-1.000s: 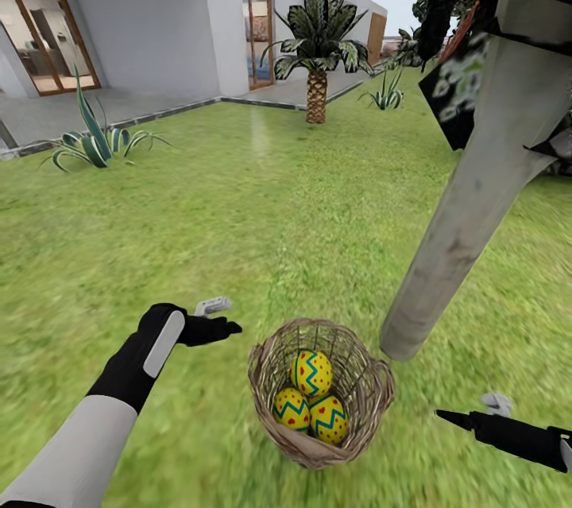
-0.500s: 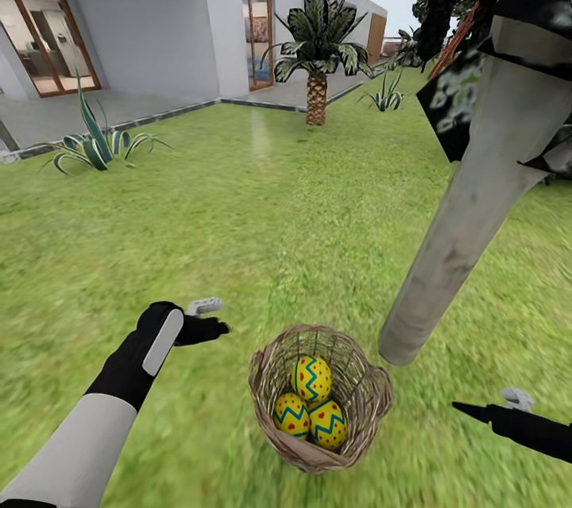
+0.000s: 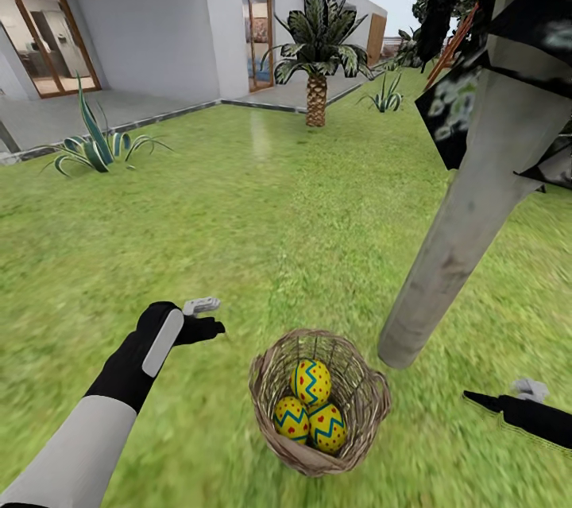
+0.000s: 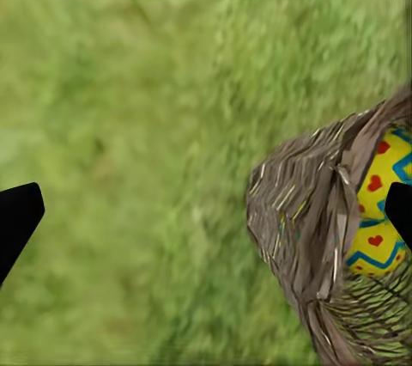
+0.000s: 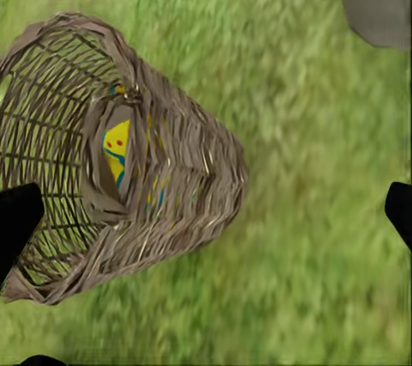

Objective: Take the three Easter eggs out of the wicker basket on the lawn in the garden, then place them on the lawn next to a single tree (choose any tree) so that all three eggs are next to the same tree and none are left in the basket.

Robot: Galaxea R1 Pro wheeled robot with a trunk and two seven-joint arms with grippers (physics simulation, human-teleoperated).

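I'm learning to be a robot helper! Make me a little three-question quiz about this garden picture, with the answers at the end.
1. True or false: all three Easter eggs lie inside the wicker basket.
2. What stands closest to the basket?
A. the palm
B. the tree with the pale grey trunk
C. the white house
3. Fill in the gap: the left pincer and right pincer hover over the lawn on either side of the basket, and both hold ____.

Key
1. True
2. B
3. nothing
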